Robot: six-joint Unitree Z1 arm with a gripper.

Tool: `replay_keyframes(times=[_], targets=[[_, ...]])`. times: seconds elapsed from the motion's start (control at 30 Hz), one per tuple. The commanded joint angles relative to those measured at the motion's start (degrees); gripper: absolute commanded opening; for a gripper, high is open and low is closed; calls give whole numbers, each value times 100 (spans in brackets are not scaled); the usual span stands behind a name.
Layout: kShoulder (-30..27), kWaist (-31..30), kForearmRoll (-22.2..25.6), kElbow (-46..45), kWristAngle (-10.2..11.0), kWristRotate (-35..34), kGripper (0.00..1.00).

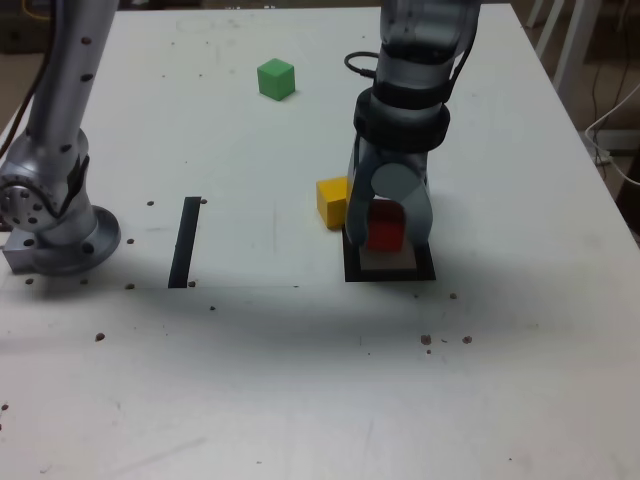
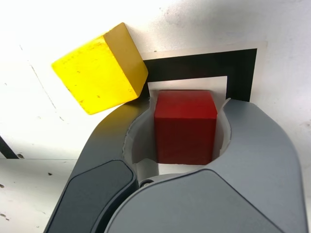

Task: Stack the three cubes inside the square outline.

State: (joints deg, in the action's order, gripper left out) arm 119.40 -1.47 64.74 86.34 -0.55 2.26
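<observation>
The red cube [image 1: 385, 228] [image 2: 184, 126] sits between my gripper's [image 1: 388, 240] [image 2: 186, 111] two grey jaws, which press close on both of its sides, directly over the white centre of the square outline [image 1: 390, 273] [image 2: 204, 65]. From these views I cannot tell whether the cube rests on the square or hangs just above it. The yellow cube [image 1: 333, 201] [image 2: 99, 73] lies tilted against the outline's corner, just beside one jaw. The green cube [image 1: 276, 78] stands alone far back on the table, in the exterior view only.
A straight black strip [image 1: 184, 240] lies towards the exterior view's left. The arm's base [image 1: 50, 215] stands at the left edge. A black cable [image 1: 360, 65] trails behind the arm. Small dark specks dot the white table [image 1: 300, 380].
</observation>
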Motion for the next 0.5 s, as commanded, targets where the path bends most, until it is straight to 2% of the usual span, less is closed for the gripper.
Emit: replay_keyframes(times=[0.0, 0.07, 0.17, 0.23, 0.3, 0.47], targets=[[33, 16, -60, -64, -33, 20, 35], [44, 19, -103, -109, -62, 38, 45], [56, 24, -168, -162, -111, 93, 69], [57, 24, -204, -183, -130, 125, 80], [54, 24, -226, -198, -141, 145, 86], [16, 24, -234, -242, -140, 155, 94]])
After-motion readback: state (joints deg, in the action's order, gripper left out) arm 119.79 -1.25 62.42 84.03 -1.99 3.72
